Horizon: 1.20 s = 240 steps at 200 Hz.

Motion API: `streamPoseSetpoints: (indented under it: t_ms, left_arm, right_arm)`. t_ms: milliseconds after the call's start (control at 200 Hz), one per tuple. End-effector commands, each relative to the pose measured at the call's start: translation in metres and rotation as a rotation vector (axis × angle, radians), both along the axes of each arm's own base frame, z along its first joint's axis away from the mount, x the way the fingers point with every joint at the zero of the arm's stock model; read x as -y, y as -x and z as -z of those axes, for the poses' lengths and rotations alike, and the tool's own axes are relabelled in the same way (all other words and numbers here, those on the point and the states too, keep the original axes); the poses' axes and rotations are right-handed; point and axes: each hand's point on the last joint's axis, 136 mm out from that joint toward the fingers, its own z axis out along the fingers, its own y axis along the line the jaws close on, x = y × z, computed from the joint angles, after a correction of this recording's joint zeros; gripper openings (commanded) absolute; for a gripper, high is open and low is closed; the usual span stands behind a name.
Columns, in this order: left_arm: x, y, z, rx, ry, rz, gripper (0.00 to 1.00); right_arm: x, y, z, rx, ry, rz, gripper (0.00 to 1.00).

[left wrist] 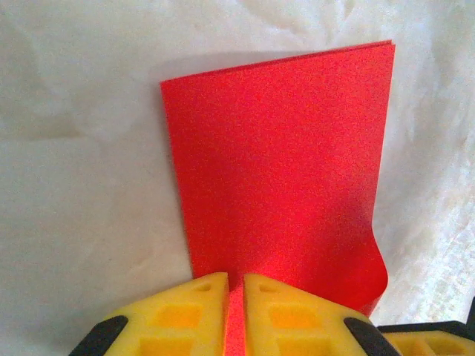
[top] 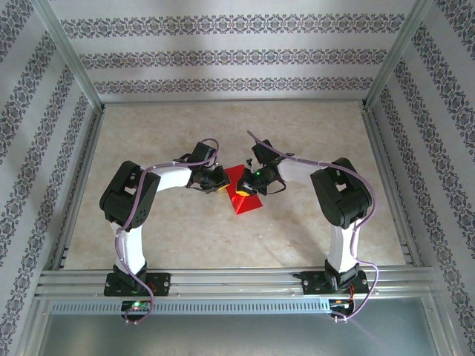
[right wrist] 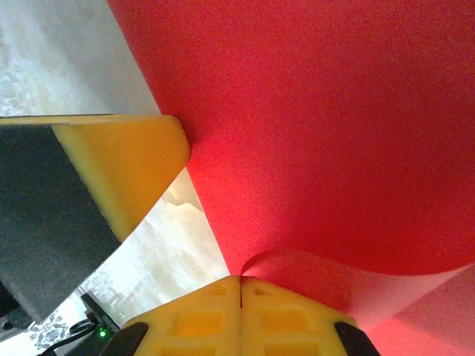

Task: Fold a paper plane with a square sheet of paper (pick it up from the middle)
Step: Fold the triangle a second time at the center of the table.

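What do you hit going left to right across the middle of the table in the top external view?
left arm → red paper sheet → right arm

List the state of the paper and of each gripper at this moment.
square sheet of paper, not flat: bent, one corner curling, gripped in two places.
left gripper, shut on the paper, a red strip showing between its fingers.
right gripper, shut, its fingertips apparently pinching the paper's curled edge.
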Motion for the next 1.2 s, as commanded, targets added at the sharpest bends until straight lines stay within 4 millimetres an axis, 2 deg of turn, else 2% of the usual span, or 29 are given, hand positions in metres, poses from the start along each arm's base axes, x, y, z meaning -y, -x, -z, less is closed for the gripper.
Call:
streamPoseSetpoints:
  t_ms: [0, 450, 1194]
  left_arm:
    - [-0.010, 0.010, 0.019, -0.061, -0.051, -0.007, 0.14]
    - [-0.006, 0.010, 0.016, -0.051, -0.026, 0.008, 0.14]
    - [-0.005, 0.011, 0.017, -0.058, -0.014, 0.010, 0.14]
  right_arm:
    - [-0.010, -0.002, -0.003, 0.011, -0.008, -0.030, 0.02]
    - [-0.002, 0.009, 0.009, -0.013, 0.058, -0.057, 0.03]
    - [-0.005, 0.003, 0.016, -0.003, 0.057, -0.048, 0.03]
